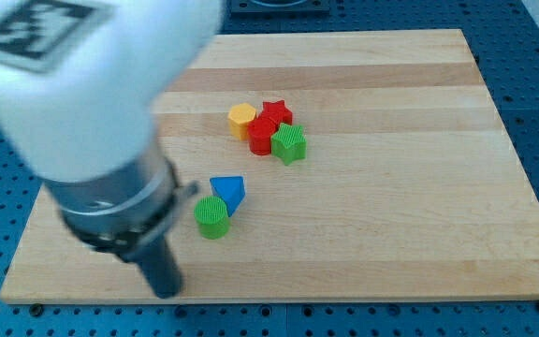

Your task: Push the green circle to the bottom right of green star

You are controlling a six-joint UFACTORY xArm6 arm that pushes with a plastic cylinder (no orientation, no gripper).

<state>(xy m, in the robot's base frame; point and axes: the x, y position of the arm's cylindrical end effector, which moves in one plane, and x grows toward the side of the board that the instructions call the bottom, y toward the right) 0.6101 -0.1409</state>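
The green circle [212, 217] lies left of the board's middle, touching the blue triangle [228, 192] just above and right of it. The green star [289, 143] sits further up and to the right, touching a red block [263, 134] whose shape I cannot make out. My tip [166, 289] is at the end of the dark rod near the board's bottom edge, below and left of the green circle, apart from it.
A yellow block [242, 121] and a red star [275, 113] complete the cluster by the green star. The wooden board [419, 215] lies on a blue surface. The white arm body [82, 84] covers the view's upper left.
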